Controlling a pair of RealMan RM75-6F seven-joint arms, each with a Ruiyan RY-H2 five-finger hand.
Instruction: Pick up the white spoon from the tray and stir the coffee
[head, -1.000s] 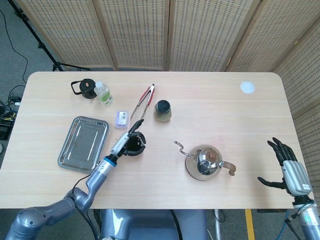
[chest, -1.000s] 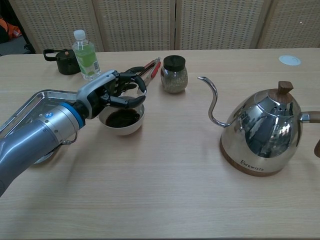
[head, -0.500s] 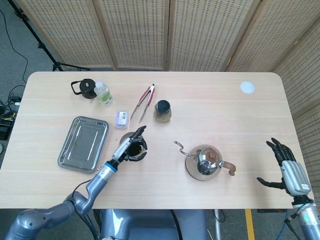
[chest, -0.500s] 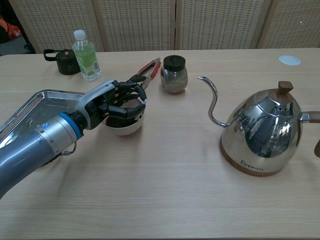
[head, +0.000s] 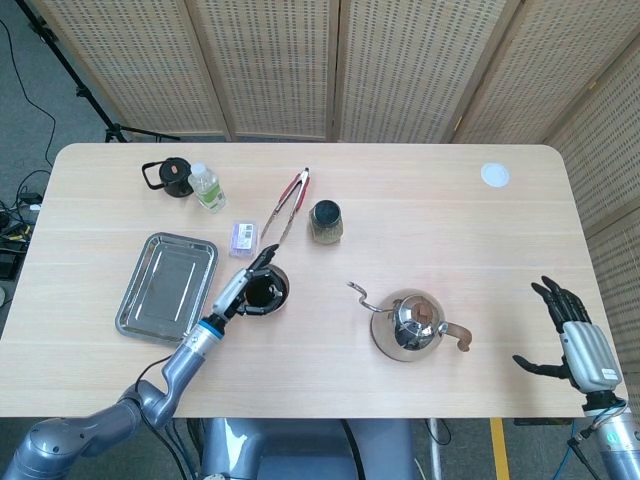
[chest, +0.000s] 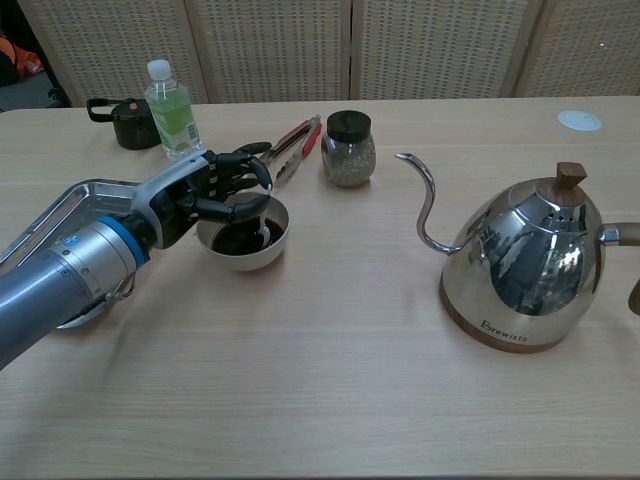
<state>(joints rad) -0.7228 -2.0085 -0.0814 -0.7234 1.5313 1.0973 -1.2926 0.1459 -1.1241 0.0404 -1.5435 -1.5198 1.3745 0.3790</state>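
Note:
A white bowl (chest: 243, 236) of dark coffee stands right of the metal tray (chest: 52, 222). My left hand (chest: 203, 189) hovers at the bowl's left rim and pinches the white spoon (chest: 262, 228), whose lower end dips into the coffee. In the head view the left hand (head: 240, 284) partly covers the bowl (head: 267, 291), beside the tray (head: 167, 286), and the spoon is too small to make out. My right hand (head: 577, 343) is far off at the table's right front edge, fingers spread, holding nothing.
A steel kettle (chest: 528, 266) stands at the right, its spout pointing toward the bowl. Behind the bowl lie red tongs (chest: 296, 139), a spice jar (chest: 348, 148), a water bottle (chest: 171, 97) and a small black pot (chest: 124, 121). A small purple box (head: 243, 237) lies near the tray.
My left hand has swung over the bowl to the right and back to its left rim, carrying the spoon through the coffee. The right hand has barely moved.

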